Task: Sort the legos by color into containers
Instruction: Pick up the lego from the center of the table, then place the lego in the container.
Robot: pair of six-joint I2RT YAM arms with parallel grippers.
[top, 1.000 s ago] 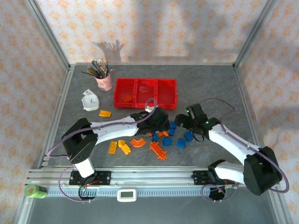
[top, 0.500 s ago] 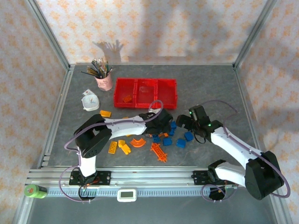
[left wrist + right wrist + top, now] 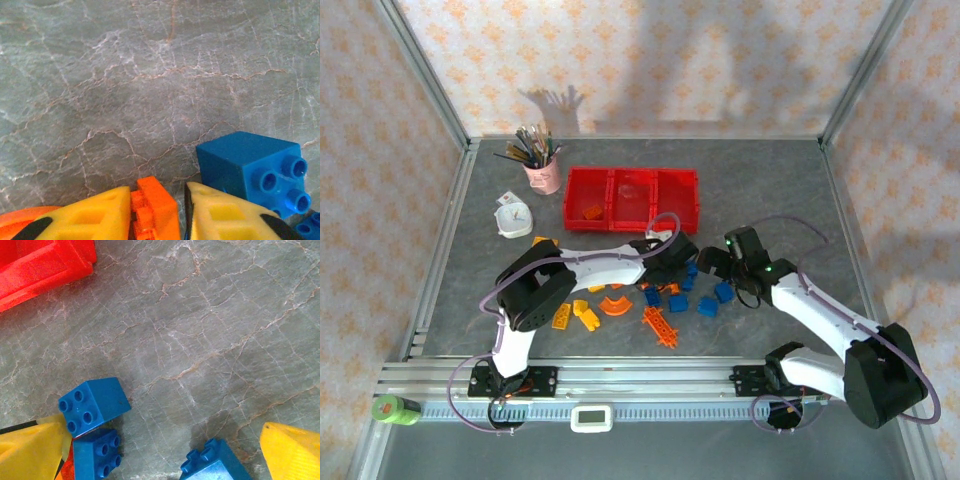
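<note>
Left gripper (image 3: 159,192), jaws narrow around the orange lego (image 3: 152,206) between them, clamp uncertain; likely light, rigid, slick, so pinch its flat sides.

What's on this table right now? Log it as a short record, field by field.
containers: red three-bin row on the far side of the table; an orange brick lies in its left bin
loose legos: orange, yellow and blue pieces scattered between the arms, among them an orange arch and a blue brick
left gripper: fingers either side of an orange lego; firm grip not confirmed
right gripper: open above the table, a four-stud blue brick by one finger
other: pink cup of brushes
</note>
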